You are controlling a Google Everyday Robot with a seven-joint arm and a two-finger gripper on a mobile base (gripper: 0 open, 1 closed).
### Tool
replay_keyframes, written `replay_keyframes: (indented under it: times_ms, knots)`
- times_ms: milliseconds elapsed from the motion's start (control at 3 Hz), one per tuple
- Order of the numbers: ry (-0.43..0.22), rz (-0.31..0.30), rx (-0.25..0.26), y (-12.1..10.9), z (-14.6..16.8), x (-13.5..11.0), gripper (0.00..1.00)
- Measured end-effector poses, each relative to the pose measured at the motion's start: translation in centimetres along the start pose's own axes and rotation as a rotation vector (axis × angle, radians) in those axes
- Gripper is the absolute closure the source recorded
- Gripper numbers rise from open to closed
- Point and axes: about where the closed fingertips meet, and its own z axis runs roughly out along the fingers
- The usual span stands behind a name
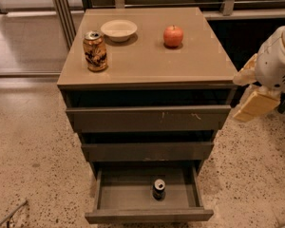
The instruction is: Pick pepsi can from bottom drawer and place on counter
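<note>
The pepsi can (158, 189) stands up straight in the open bottom drawer (147, 215), near the middle and a bit to the back. The hand (251, 94) is up high on the right, beside the table (152, 61) and far from the pepsi can. It holds nothing. It is about half open.

The job now is to reach the pepsi can. I think the hand must go down low and come over the drawer from the front. It should be open wide, go down around the pepsi can, and close on its sides. It should go slow, since a bump could knock the pepsi can over.

The two upper drawers (147, 119) stick out a little above the bottom one. The pepsi can sits close under them, so the hand could hit them on the way in or out. Lift it straight up only a little, then pull toward the front.

On the table are a gold can (95, 51), a bowl (118, 30) and an apple (173, 36). The front part looks bare, a good spot to set the pepsi can down.
</note>
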Motion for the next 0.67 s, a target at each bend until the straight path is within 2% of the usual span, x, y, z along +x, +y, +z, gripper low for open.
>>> replay_keyframes:
  times_ms: [333,667]
  knots:
    - [-0.017,0.029,-0.04,1.05,7.09,1.13,0.66]
    - [-0.02,0.029,-0.029,1.01,7.33,1.1,0.89]
